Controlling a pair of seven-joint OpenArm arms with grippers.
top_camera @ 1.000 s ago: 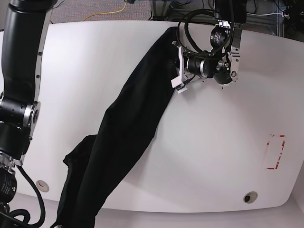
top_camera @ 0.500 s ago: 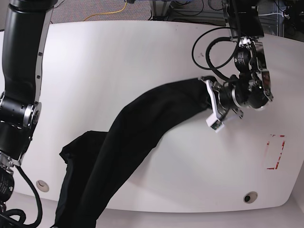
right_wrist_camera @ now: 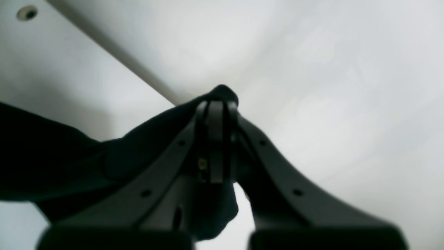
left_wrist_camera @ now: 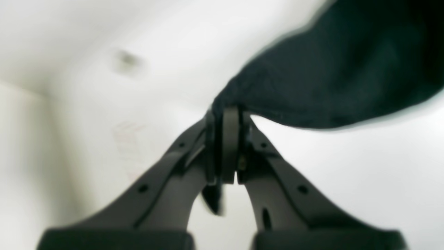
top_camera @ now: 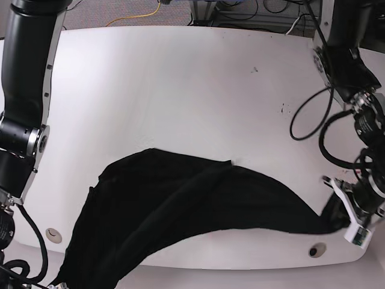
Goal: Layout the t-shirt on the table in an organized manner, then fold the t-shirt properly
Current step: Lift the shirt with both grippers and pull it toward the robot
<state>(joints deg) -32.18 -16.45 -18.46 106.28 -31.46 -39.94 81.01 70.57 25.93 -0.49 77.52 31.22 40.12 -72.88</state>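
Black soft cloth t-shirt [top_camera: 180, 198] stretched from 7 to 4 o'clock across white smooth table [top_camera: 180, 90], pinched by left gripper [left_wrist_camera: 227, 139] and right gripper [right_wrist_camera: 215, 135]; unflattened, unfolded

The t-shirt [top_camera: 180, 198] is seen as plain black, with no print or lettering shown on the visible side, and it is spread across the white table [top_camera: 180, 90]. Dark grey to black fingers [left_wrist_camera: 230, 146] are shown in both wrist views, against white. At 12 o'clock of the base view, a yellow cable [top_camera: 135, 17] is laid over grey flooring.
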